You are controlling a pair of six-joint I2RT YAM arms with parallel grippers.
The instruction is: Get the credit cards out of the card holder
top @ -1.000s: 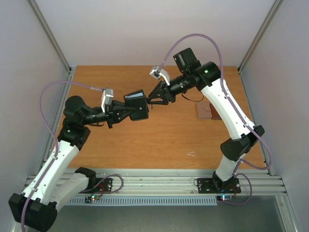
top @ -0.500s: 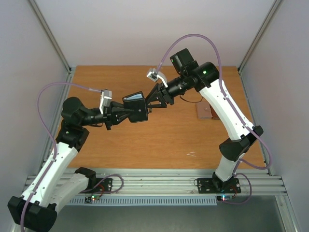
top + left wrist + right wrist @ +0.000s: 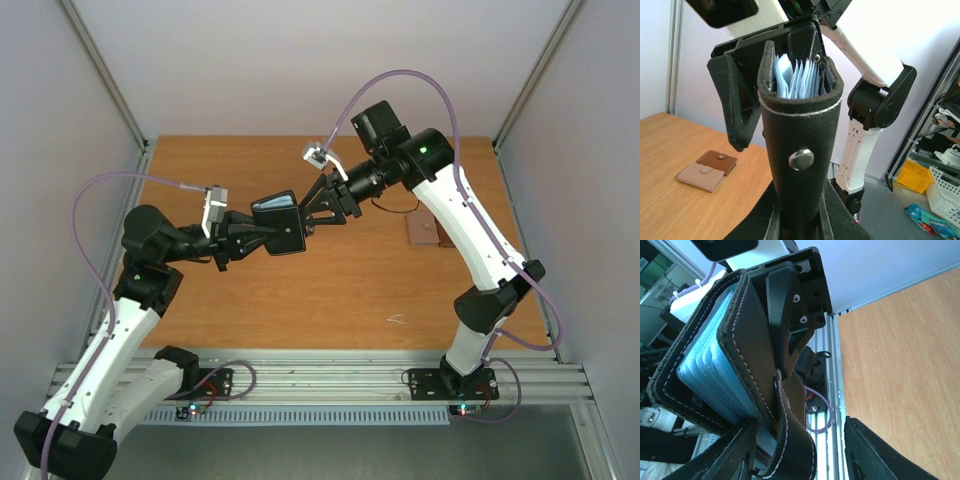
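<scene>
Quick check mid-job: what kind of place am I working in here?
Most likely a robotics lab test cell. A wooden table is walled in by pale panels, an aluminium rail runs along its near edge as a mount, and a yellow bin sits among storage clutter beyond.

Nothing legible in any view: no text, label, brand or number. Plain black leather on the card holder (image 3: 790, 125), its metal snap (image 3: 801, 159) unmarked. Blue packet (image 3: 926, 216) at the lower right of the left wrist view printed, but too blurred to read.
</scene>
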